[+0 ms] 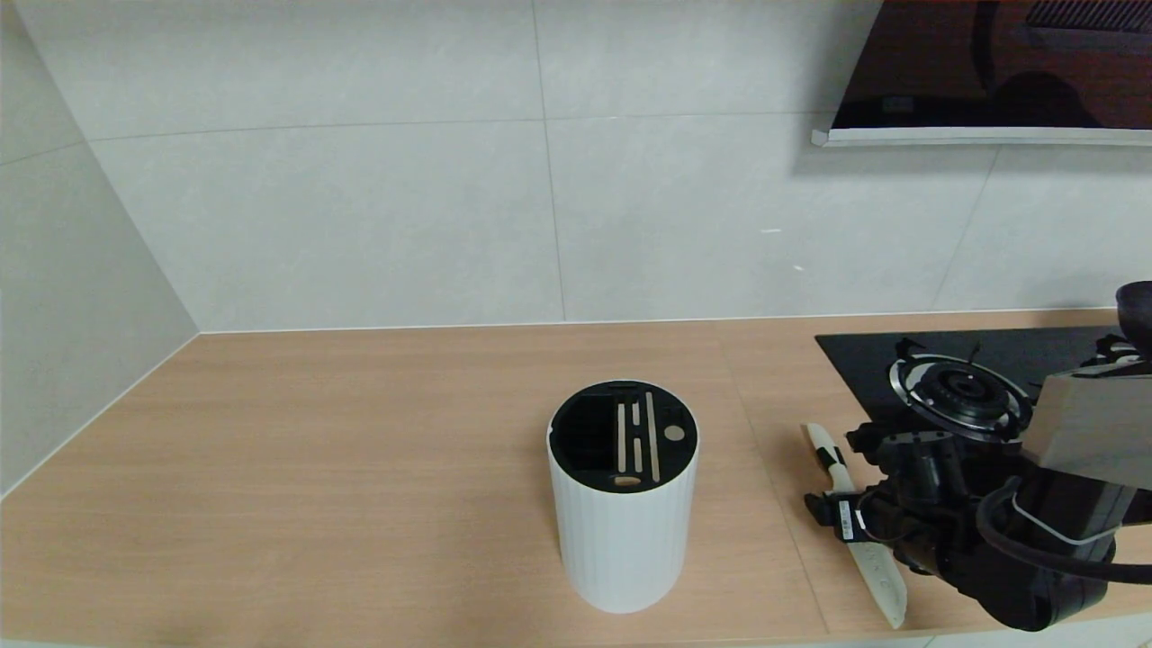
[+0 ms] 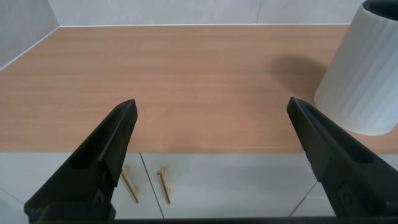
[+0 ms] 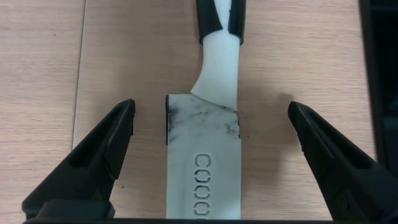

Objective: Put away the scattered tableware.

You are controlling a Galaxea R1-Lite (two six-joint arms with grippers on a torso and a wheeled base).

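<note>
One knife (image 3: 202,162) lies under the wide-spread right tool (image 3: 210,109), near one holder (image 1: 624,531).

site: kitchen | gas hob (image 1: 855,355) sitting just beyond fingers (image 1: 868,439) of right gripper (image 1: 844,477) | range hood (image 1: 990,72) hanging above | tiled wall (image 1: 360,225) backing wooden counter (image 1: 360,450)

Slotted white holder (image 1: 623,513) upright on the counter (image 1: 360,468); right hand (image 1: 844,477) low over a white knife (image 1: 877,571)
</note>
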